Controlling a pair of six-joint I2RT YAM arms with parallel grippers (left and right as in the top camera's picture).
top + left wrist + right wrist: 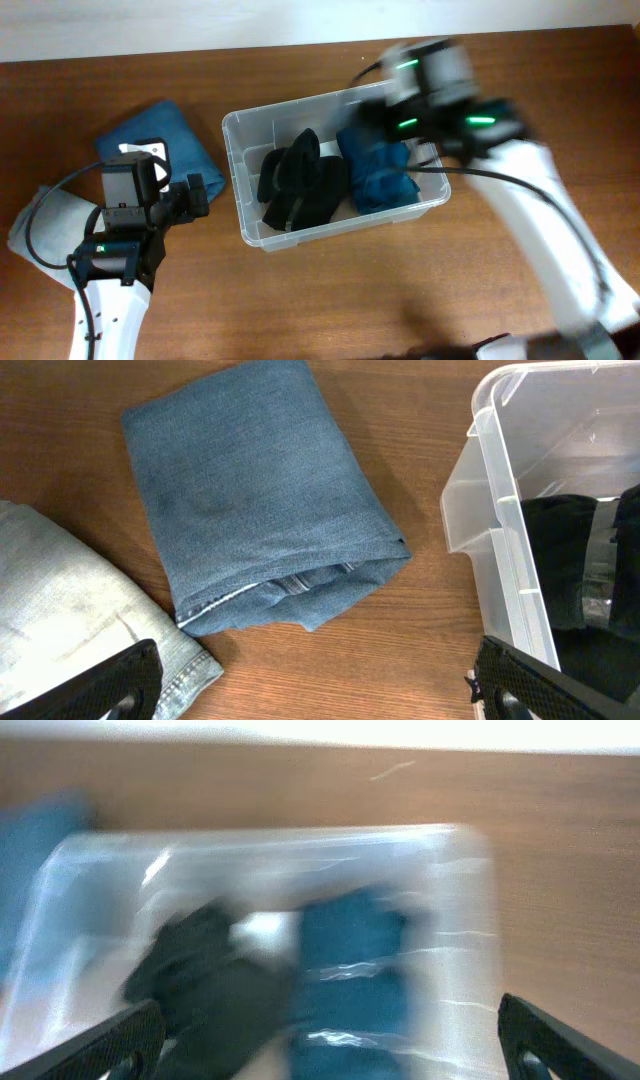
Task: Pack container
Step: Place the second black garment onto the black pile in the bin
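Observation:
The clear plastic container (240, 185) sits mid-table and holds a folded black garment (300, 185) and a folded dark blue garment (378, 170). It also shows in the left wrist view (500, 510) and, blurred, in the right wrist view (460, 920). My right gripper (325, 1045) is open and empty above the container's right side, blurred by motion. My left gripper (315, 685) is open and empty over the near edge of the folded blue jeans (250, 490).
Folded blue jeans (165, 140) lie left of the container. A pale grey denim piece (70, 610) lies at the far left, partly under my left arm (125, 250). The wall edge runs along the table's far side.

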